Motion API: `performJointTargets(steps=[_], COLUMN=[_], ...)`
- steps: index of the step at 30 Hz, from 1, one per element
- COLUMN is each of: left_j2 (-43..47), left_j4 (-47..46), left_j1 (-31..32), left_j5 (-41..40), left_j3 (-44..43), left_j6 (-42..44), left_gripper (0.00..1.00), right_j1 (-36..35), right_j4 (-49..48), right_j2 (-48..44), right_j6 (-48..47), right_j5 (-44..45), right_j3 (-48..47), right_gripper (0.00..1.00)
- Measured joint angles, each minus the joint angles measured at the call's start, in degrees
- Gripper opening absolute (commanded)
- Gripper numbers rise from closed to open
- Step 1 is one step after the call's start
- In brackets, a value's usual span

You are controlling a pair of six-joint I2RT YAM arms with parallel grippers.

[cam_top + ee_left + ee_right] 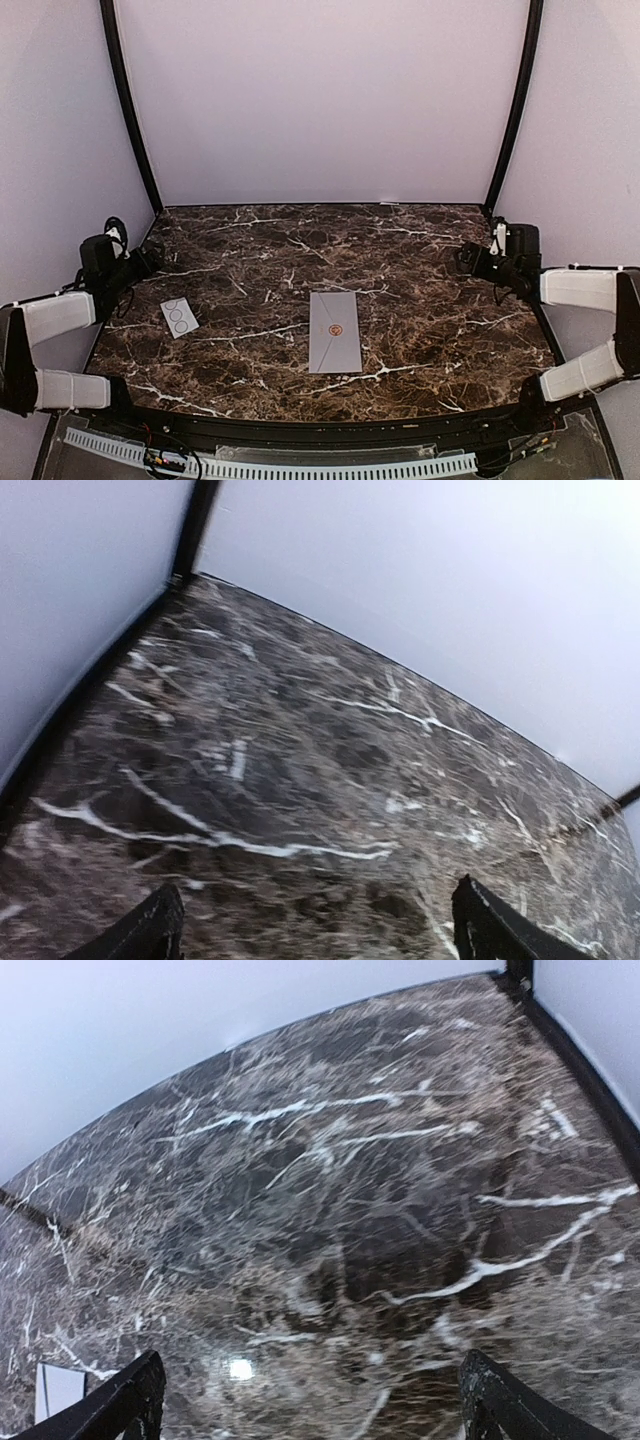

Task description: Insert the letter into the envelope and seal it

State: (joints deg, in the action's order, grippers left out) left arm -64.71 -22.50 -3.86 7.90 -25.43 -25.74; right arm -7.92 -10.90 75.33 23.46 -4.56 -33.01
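You are looking at the envelope [335, 331] lying flat on the bench [420, 290] while both claws are hanging wide open and empty.
Nearest you, the envelope is resting just toward 6 o'clock from the bench's middle, its long sides running from 6 to 12, and a small round orange seal [336, 328] is sitting at its centre. Out toward 9 o'clock from it, well apart, a small white sticker sheet [180, 317] with circles is lying slightly tilted. Farther back, your left claw [315, 900] is hovering by the bench's 9 o'clock edge and your right claw [312, 1365] by the 3 o'clock edge. Each is holding its jaws spread wide, gripping nothing, with only bare marble showing between them.
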Motion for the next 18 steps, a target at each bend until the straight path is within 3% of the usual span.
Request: performJointTargets(steps=[3,7,18], left_j2=[5.05,8.79,7.15], left_j4=[-3.45,-8.31,-24.72], left_j1=[-5.46,-6.27,-6.27], left_j5=[-1.99,-6.84,-9.51], left_j3=[5.81,11.19,17.7], left_j6=[1.38,5.92,13.22], left_gripper=[0.98,0.99,0.99], right_j1=[3.54,4.61,4.61], right_j4=[-5.25,-14.78,-34.4], right_j2=[-5.84,-11.69,-9.51], right_j6=[-1.84,-5.38,-13.57], right_j5=[3.06,7.3,10.16], right_j3=[5.62,12.41,20.46], right_gripper=[0.99,0.99,0.99])
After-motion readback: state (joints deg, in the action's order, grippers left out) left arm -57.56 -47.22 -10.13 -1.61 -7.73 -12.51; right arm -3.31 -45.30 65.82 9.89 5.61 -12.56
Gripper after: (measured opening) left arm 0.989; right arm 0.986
